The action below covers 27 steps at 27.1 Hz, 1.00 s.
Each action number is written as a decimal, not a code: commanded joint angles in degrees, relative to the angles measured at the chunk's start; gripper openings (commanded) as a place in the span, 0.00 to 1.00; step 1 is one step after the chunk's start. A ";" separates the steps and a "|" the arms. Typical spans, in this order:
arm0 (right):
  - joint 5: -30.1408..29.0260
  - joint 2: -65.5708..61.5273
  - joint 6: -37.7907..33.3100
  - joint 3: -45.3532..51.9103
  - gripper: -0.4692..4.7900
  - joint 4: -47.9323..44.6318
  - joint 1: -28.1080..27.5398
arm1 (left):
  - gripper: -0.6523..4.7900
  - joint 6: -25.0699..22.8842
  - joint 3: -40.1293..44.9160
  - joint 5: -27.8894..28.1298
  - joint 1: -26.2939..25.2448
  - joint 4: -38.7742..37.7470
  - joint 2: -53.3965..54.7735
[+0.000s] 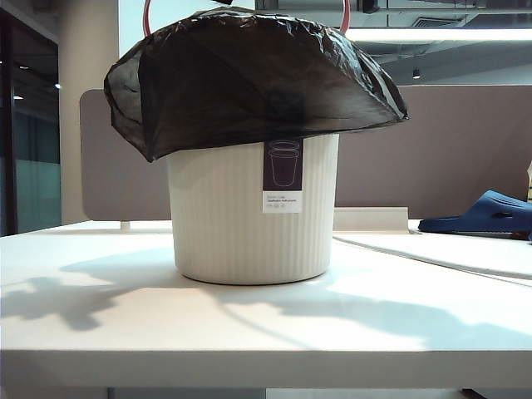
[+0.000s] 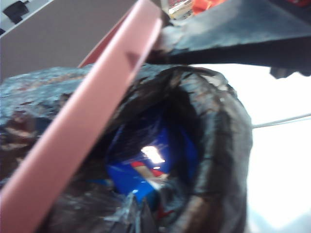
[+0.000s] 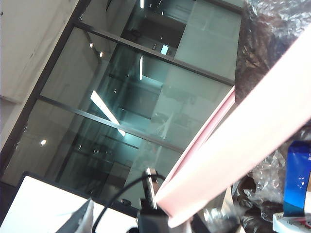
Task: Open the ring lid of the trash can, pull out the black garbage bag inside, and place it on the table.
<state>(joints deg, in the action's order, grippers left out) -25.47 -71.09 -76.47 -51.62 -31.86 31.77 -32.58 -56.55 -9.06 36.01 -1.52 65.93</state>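
Ring lid runs upper right to lower left, beside my left gripper; my right gripper, jaws spread, grips its rim; black garbage bag lies below.

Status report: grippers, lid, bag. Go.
Left gripper shut beside ring lid; right gripper gripping its other side. Lid raised above trash can. Black garbage bag still draped over rim.

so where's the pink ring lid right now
The ring lid is lifted off the trash can, tilted above the black garbage bag. The left gripper is shut near one side; the right gripper is at the other.
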 commanded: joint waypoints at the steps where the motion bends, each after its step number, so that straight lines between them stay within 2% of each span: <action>1: -1.11 0.26 0.00 -0.24 0.54 -0.98 0.13 | 0.11 -2.23 -0.20 2.82 0.04 2.78 -0.02; 2: -1.46 0.26 0.00 -0.24 0.54 -0.98 0.13 | 0.11 -3.69 -0.20 2.89 0.04 3.28 -0.02; 7: -1.73 0.26 0.22 -0.24 0.54 -1.03 0.13 | 0.11 -5.14 -0.22 2.91 0.04 5.51 -0.02; 10: -1.88 0.26 0.39 -0.24 0.54 -1.01 0.13 | 0.11 -5.16 -0.39 3.06 -0.09 8.76 -0.02; 15: -2.93 0.26 1.09 -0.20 0.54 -0.96 0.13 | 0.11 -4.90 -3.61 3.02 -0.59 8.90 0.09; 18: -4.04 0.26 2.27 -0.20 0.54 -0.98 0.13 | 0.11 -4.42 -5.79 2.12 -2.43 8.92 0.22; 20: -5.31 0.26 5.88 -0.20 0.54 -0.94 0.13 | 0.11 -4.37 -6.58 1.16 -4.13 8.96 0.35; 23: -6.97 0.26 8.48 -0.17 0.54 -0.94 0.15 | 0.11 -2.03 -8.04 -1.68 -7.26 8.96 1.20; 27: -11.96 0.26 12.41 -0.11 0.54 -0.87 0.28 | 0.11 -1.03 -11.39 -4.55 -10.82 8.83 3.93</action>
<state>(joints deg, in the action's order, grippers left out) -35.64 -71.09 -65.73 -51.62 -31.86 31.81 -34.11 -66.85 -12.47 25.39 6.59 69.49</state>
